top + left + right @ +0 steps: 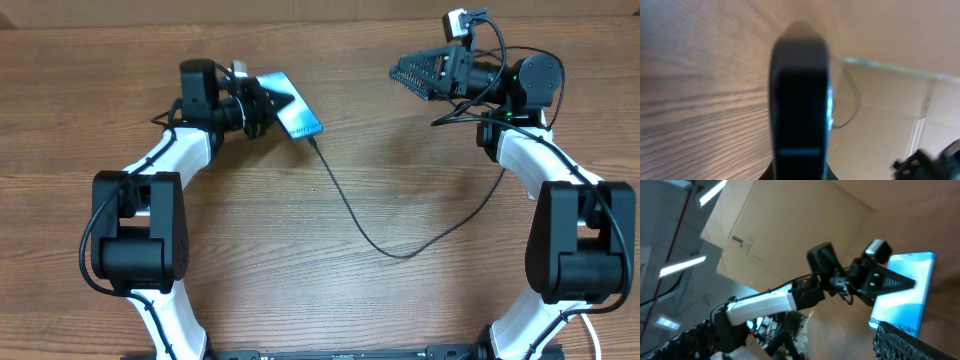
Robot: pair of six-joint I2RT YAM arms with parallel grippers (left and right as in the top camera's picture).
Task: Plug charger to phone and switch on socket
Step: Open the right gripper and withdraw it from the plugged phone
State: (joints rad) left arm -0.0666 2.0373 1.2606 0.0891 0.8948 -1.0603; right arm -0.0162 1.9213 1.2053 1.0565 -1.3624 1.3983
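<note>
Two grippers: the left gripper (263,103) clasps the phone (298,112), charger (400,256) seemingly plugged in. The right gripper (396,72) gapes, empty. Screen text partly legible: "Galaxy".

Left gripper (266,100) seems clamped on the phone (300,118), wrist level, its white forearm (172,152) trailing behind the claw. Right gripper (396,72) is rolled onto its side, fingers (905,341) spread apart, wrist straight behind them

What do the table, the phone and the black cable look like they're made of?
Table: wood or wood-look laminate, matte, with visible grain. Phone: smooth glassy front, glowing light blue; dark edges, material unclear. Cable: probably rubber or plastic sheathing, matte black, curving loosely.
</note>
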